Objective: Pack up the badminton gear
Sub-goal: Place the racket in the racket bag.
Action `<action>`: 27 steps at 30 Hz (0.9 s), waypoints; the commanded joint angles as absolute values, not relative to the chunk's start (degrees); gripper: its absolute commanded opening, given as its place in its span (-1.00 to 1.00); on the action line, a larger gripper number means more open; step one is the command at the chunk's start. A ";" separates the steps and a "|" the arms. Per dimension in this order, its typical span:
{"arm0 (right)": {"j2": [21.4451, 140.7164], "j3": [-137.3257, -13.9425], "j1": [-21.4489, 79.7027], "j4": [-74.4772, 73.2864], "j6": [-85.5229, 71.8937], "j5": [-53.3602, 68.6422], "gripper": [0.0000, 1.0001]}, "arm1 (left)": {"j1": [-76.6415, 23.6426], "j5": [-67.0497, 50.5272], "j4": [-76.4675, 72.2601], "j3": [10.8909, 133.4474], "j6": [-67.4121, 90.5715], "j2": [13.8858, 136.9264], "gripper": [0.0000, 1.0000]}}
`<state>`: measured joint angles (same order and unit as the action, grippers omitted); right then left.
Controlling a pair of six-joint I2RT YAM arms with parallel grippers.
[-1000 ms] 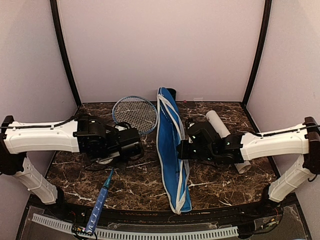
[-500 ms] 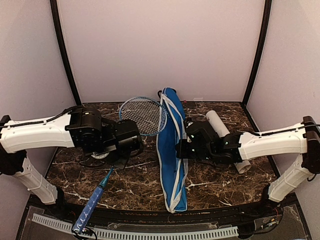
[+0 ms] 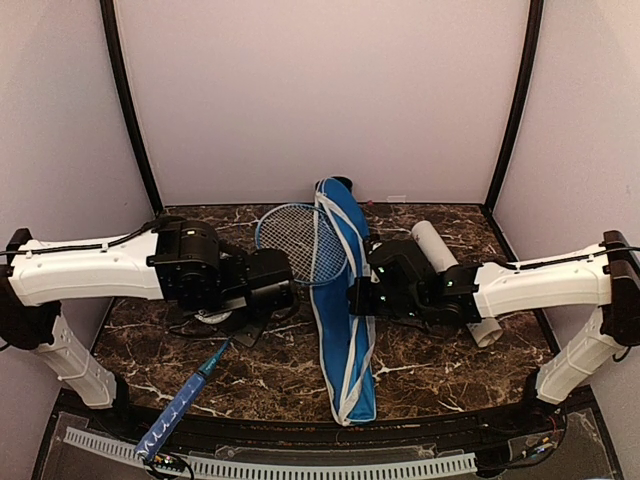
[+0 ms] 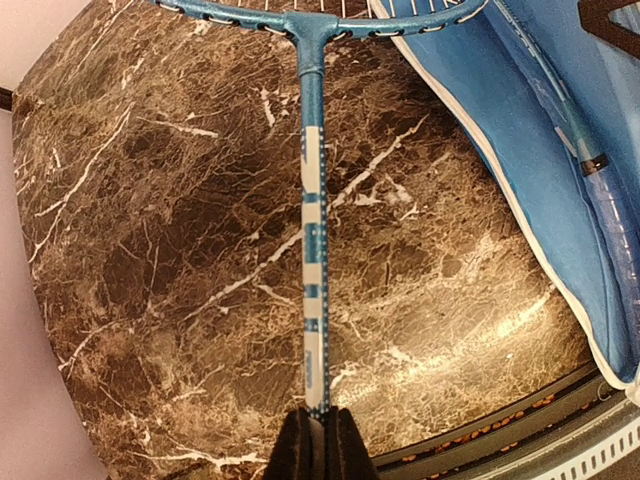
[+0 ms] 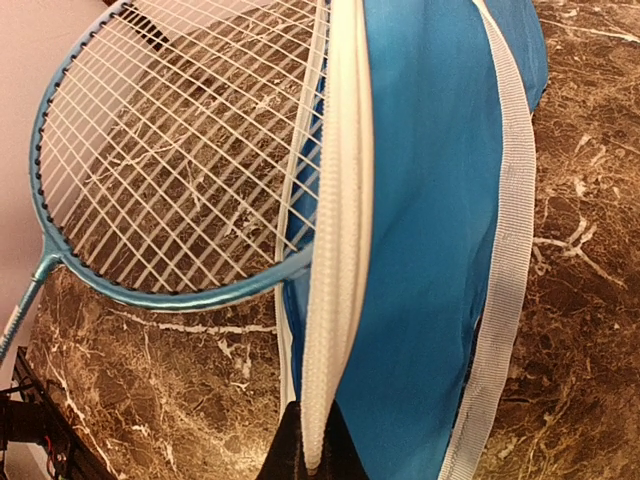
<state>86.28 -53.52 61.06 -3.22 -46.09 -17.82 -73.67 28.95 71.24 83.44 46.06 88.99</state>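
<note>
- Racket point(image 3: 300, 243) is held slanted above the left half of the desk point(image 3: 430, 370). Its strung head is against the left edge of the cover point(image 3: 340, 300), and its blue handle reaches out past the desk's near edge.
- We see white and blue print blocks down the racket's shaft in the left wrist view, too blurred to read. We cannot make out any lettering on the cover either.
- Left fingers point(image 4: 293, 452) are clenched on the thin shaft, with the head pointing away from them.
- Right fingers point(image 5: 283, 462) are clenched on the cover's white edge trim and hold it raised. The head's blue rim passes behind that trim, so part of the strings sits inside the opening.
- We see a white strap point(image 5: 505, 230) running along the cover's blue cloth.
- Second racket point(image 4: 608, 215): in the left wrist view its shaft and wrapped handle lie on the cover's inside.
- Tube point(image 3: 437, 245) lies on the desk to the right of the cover, partly hidden by the right arm.
</note>
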 commanded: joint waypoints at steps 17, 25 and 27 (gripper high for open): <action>87.12 -53.36 60.64 7.35 -40.86 -10.48 -1.00 | -67.18 21.45 48.73 82.06 35.90 92.58 -1.00; 88.75 -50.93 60.64 14.01 -37.77 -6.69 -1.00 | -65.65 18.84 41.05 82.91 35.27 97.69 -1.00; 88.66 -49.66 60.64 16.00 -37.20 -6.66 -1.00 | -65.67 17.31 39.74 82.51 35.15 98.11 -1.00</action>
<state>88.53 -51.33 60.49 7.51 -40.03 -9.80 -66.04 19.73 47.11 82.32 36.27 98.24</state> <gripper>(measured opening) 0.025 0.043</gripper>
